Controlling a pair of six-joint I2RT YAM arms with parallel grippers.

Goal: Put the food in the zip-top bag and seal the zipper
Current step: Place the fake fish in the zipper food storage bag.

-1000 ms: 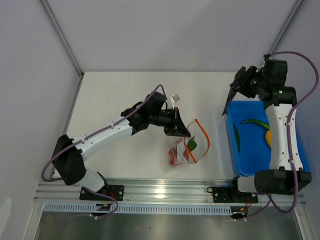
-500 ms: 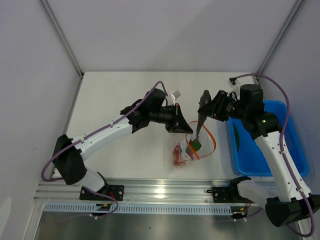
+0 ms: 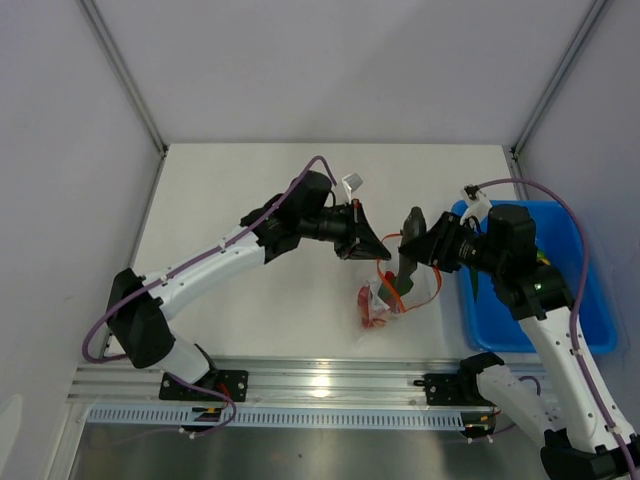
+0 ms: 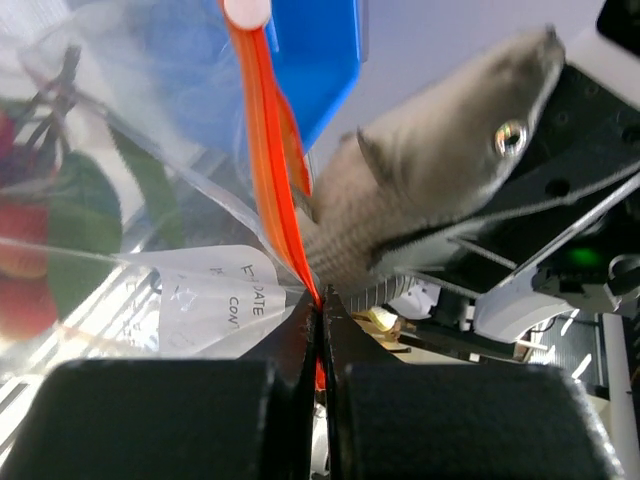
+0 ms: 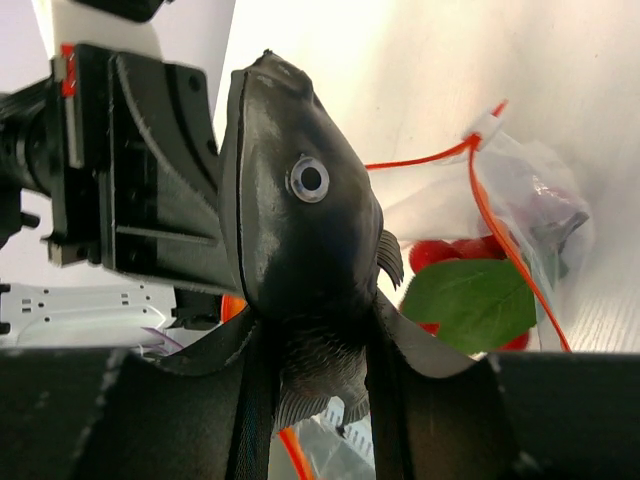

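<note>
The clear zip-top bag (image 3: 383, 300) hangs over the table with red cherry tomatoes (image 3: 368, 308) and green leaves inside. My left gripper (image 3: 372, 250) is shut on its orange-red zipper (image 4: 262, 150) and holds the mouth up; the white slider tab (image 4: 247, 10) is at the strip's far end. My right gripper (image 3: 408, 262) is shut on a dark grey toy fish (image 5: 300, 220), tail pointing at the bag's mouth, right beside the left fingers. The tomatoes (image 5: 450, 250) and a leaf (image 5: 470, 300) show through the bag in the right wrist view. The fish (image 4: 420, 180) touches the zipper.
The blue plastic bin (image 3: 575, 310) stands at the right, under my right arm. A green pepper (image 3: 477, 287) and a bit of the yellow pepper (image 3: 543, 258) lie in it, partly hidden. The table's near edge is a metal rail.
My right arm swung left from above the blue bin, carrying the fish to the bag's mouth. My left gripper lifted the bag's edge slightly and shifted it right.
</note>
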